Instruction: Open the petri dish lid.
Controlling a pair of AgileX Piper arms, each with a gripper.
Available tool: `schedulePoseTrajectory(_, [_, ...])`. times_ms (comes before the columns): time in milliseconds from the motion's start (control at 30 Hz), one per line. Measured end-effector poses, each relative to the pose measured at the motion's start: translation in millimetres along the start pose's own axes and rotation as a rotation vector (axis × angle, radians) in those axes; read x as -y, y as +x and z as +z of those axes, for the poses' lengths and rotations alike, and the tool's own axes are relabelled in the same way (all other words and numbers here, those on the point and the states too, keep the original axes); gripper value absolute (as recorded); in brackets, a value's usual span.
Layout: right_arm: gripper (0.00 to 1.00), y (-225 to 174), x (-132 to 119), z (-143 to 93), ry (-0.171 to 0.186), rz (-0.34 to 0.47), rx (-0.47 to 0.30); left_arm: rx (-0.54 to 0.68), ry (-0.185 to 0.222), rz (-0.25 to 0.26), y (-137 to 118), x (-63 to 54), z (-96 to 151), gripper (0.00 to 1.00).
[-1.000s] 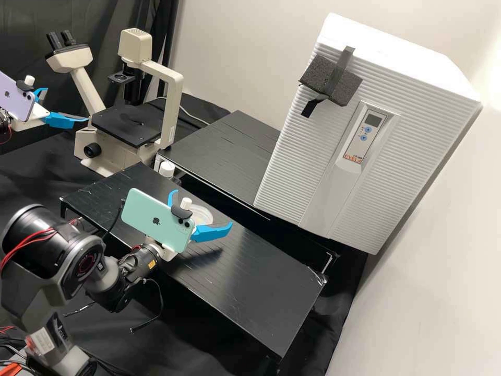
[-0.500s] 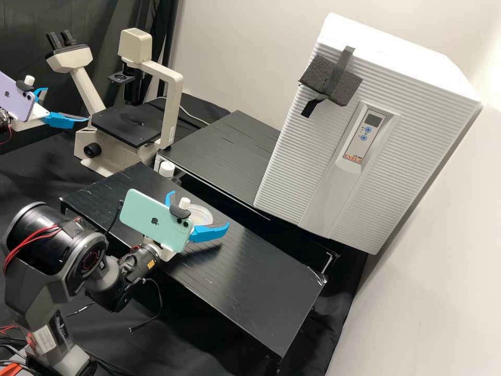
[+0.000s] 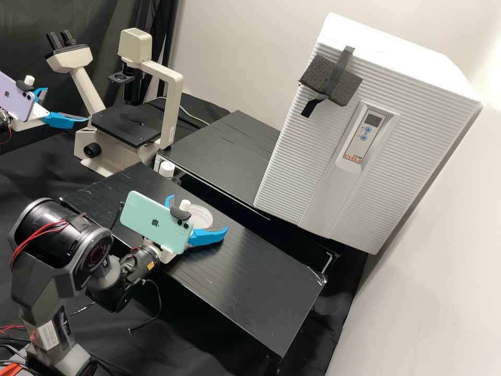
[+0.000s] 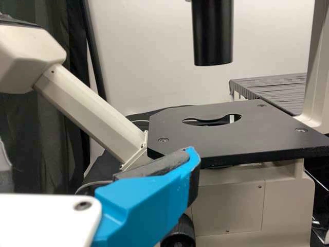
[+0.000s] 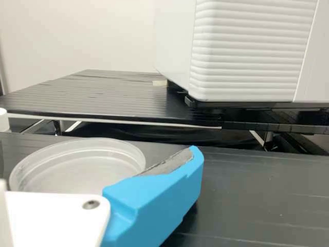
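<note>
Bears a mint-green phone [image 3: 154,222] on a dark grey arm [image 3: 36,282] at the near left, ending in the right gripper [image 3: 198,213], low over the near black platform [image 3: 245,292]. Holds its blue fingers well apart there, gripping nothing. Has the petri dish [image 3: 206,216] close by on that platform, between the fingers. Lies flat, facing straight up with its broad round face; points neither left nor right, being circular, and so offers no long axis. Overlaps one finger in the right wrist view; cannot tell whether touching.

Stands farther left, near the platform's far edge, as a white-capped bottle [image 3: 167,168]. Hangs at the far left as the left gripper [image 3: 67,104], with fingers apart around nothing, beside a lilac phone [image 3: 15,99] and near a cream microscope [image 3: 169,104]. Rises at the far right as a white ribbed box [image 3: 292,167], resting on the far black platform [image 3: 224,151] and bearing a dark foam pad [image 3: 318,73].
</note>
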Motion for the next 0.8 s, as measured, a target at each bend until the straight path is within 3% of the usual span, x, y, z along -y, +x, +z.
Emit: schedulePoseTrajectory(800, [0.00, 0.1, -0.9, 0.9, -0.004, 0.000, 0.000, 0.000, 0.000, 0.000, 0.0, 0.0, 0.0, 1.00])
